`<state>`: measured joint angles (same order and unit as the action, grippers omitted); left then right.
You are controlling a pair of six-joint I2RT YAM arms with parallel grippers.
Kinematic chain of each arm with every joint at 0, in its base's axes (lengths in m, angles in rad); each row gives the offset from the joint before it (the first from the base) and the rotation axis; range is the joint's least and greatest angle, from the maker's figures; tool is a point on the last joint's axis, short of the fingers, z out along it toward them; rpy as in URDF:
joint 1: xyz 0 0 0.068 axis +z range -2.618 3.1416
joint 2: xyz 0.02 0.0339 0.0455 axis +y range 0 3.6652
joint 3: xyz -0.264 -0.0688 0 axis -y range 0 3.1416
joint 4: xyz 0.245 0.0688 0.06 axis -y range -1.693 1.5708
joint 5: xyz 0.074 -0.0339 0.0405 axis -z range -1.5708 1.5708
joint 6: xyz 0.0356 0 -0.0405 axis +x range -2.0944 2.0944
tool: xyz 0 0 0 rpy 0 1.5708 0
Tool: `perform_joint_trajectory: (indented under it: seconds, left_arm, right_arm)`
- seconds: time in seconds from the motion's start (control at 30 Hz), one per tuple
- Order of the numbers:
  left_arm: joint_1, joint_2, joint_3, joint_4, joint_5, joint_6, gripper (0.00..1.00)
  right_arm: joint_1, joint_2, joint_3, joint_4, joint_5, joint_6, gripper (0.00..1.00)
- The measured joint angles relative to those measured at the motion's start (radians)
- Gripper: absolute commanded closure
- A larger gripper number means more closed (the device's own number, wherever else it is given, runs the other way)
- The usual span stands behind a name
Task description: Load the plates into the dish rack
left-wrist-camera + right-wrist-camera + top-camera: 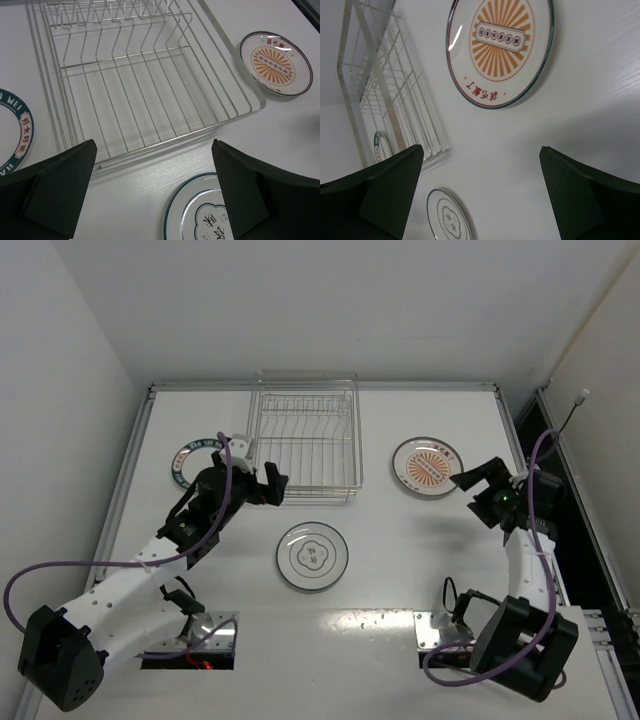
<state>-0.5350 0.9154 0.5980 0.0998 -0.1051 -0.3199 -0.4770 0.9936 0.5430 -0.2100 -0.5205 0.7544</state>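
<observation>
The empty wire dish rack (305,440) stands at the back middle of the table. Three plates lie flat around it: a green-rimmed one (186,462) to its left, half hidden by my left arm, an orange sunburst one (427,466) to its right, and a white one with a thin green ring (313,556) in front. My left gripper (262,470) hovers open at the rack's front left corner, and its wrist view shows the rack (140,85) and the white plate (200,212). My right gripper (478,480) is open just right of the sunburst plate (500,47).
Raised rails run along the table's left, back and right edges. Purple cables loop off both arms near the front. The white table surface (400,560) lies between the front plate and the right arm.
</observation>
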Motion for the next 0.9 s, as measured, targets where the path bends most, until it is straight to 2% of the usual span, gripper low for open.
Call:
perform_joint_trajectory:
  seconds: [0.17, 0.3, 0.4, 0.43, 0.6, 0.73, 0.9]
  left_arm:
    - [0.000, 0.000, 0.004, -0.008, -0.058, 0.001, 0.00]
    - [-0.002, 0.000, 0.010, -0.012, -0.096, -0.003, 0.00]
    - [-0.003, 0.000, 0.012, -0.017, -0.113, -0.003, 0.00]
    - [-0.003, 0.000, 0.012, -0.019, -0.122, -0.003, 0.00]
    - [-0.003, 0.000, 0.014, -0.028, -0.153, -0.003, 0.00]
    - [-0.003, -0.001, 0.015, -0.039, -0.167, -0.003, 0.00]
    - [-0.003, -0.001, 0.015, -0.043, -0.174, -0.003, 0.00]
  right_arm:
    - [-0.053, 0.095, 0.000, 0.033, 0.019, 0.055, 0.00]
    - [-0.105, 0.301, 0.024, 0.068, 0.012, 0.095, 0.00]
    - [-0.102, 0.465, 0.092, 0.071, 0.024, 0.111, 0.07]
    - [-0.097, 0.505, 0.111, 0.078, 0.025, 0.116, 0.11]
    - [-0.053, 0.667, 0.222, 0.079, 0.053, 0.130, 0.19]
    - [-0.023, 0.768, 0.298, 0.072, 0.071, 0.134, 0.23]
    - [0.026, 0.805, 0.357, 0.043, 0.095, 0.145, 0.30]
